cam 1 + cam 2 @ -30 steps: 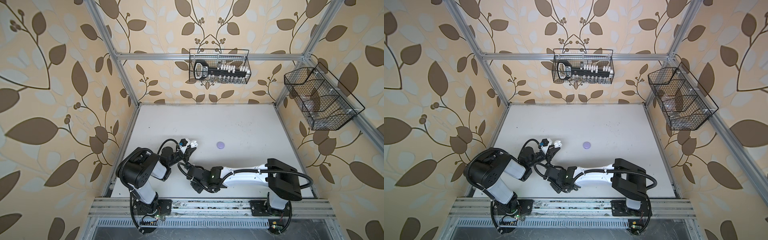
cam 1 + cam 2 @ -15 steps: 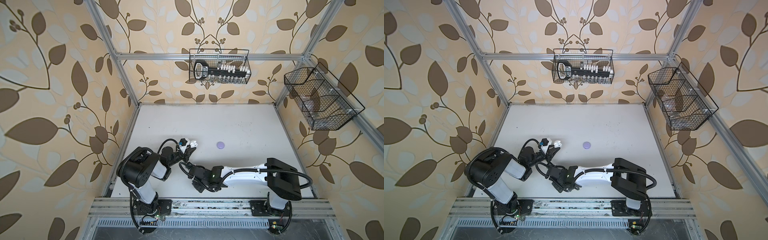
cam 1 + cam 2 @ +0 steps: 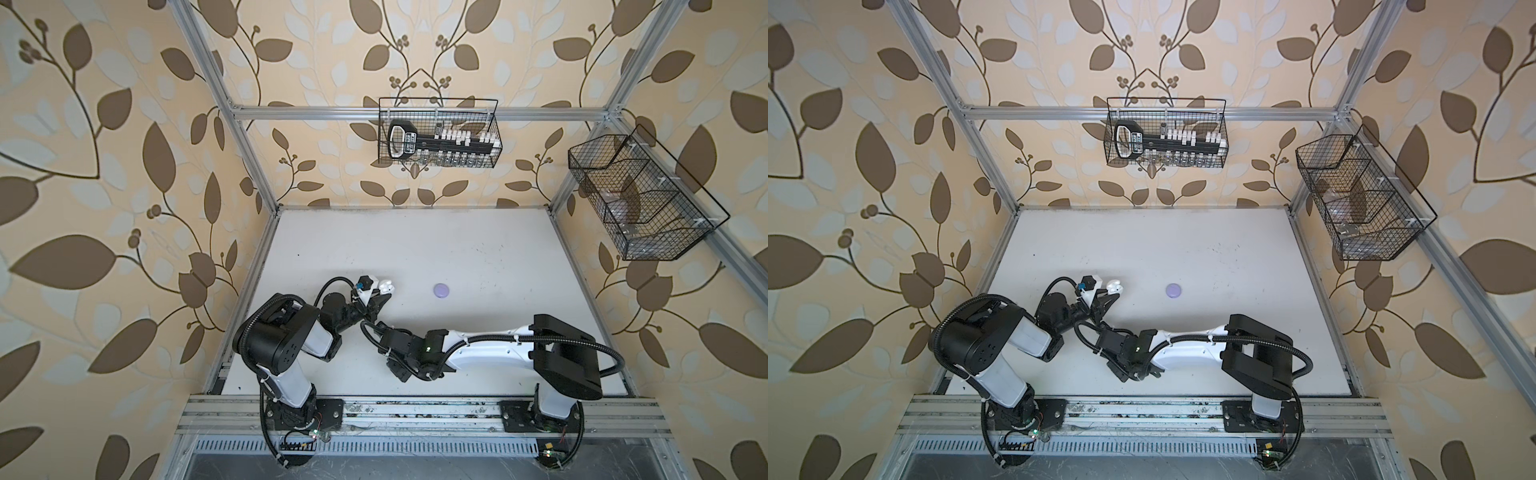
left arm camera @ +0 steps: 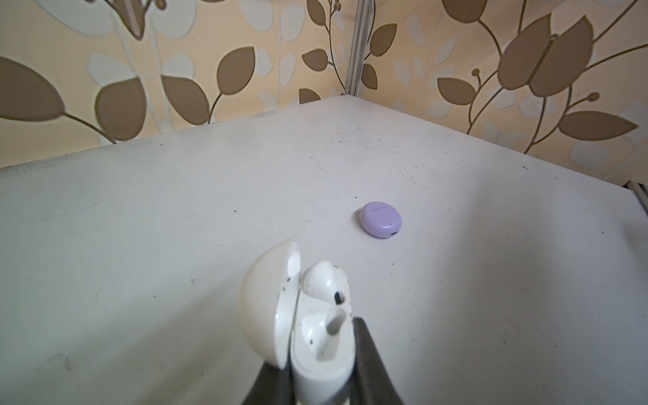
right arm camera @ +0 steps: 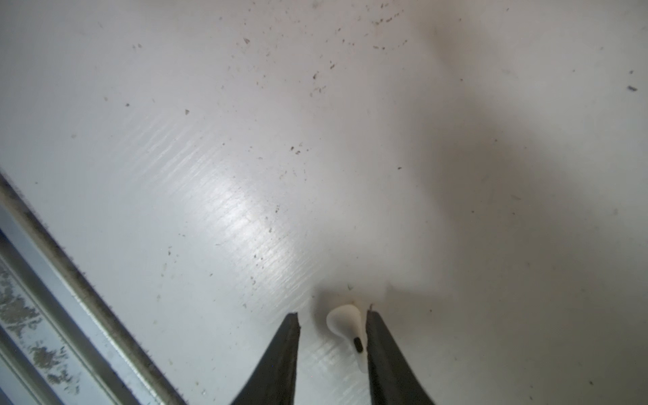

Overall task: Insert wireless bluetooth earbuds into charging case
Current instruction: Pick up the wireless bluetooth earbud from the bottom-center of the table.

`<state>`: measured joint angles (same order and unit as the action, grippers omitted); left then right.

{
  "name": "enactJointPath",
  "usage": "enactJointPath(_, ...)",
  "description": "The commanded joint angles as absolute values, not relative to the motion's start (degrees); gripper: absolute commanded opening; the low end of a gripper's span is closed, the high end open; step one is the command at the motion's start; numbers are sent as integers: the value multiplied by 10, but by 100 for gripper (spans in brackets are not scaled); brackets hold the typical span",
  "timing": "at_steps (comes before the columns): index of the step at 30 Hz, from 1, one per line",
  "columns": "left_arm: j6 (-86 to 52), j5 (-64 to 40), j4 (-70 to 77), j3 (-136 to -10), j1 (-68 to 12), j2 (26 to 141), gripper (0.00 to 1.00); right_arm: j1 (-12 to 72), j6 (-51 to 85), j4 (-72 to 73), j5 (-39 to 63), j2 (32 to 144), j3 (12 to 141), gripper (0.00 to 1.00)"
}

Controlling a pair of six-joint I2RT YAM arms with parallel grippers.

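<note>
Three leaf-papered walls enclosed your white table, with a long wire basket and a side basket hung above. Both arms stood as a second earlier. Your left gripper clamped the open white case, a seated earbud showing; the lavender case lay shut nearby. Your right gripper stood narrowly parted around a loose white earbud near the table's front edge

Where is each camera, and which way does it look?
Top views: high overhead, looking down at the table; left arm and right arm show.
Left wrist: on that arm, looks across the table; left claw holding the white case shows.
Right wrist: looks down at a white earbud between right claw tips.
Shared: purple case, in left wrist and both top views.
</note>
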<state>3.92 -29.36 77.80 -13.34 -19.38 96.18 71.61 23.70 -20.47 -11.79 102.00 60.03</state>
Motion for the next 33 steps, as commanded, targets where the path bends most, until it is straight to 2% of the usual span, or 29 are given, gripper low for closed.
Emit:
enactJointPath(1,33,-296,814,-148,-185,964,7,716,230,-208,-124,1032,582,34)
enactJointPath(33,33,-302,815,-148,-185,965,7,712,220,-214,-128,1058,591,28)
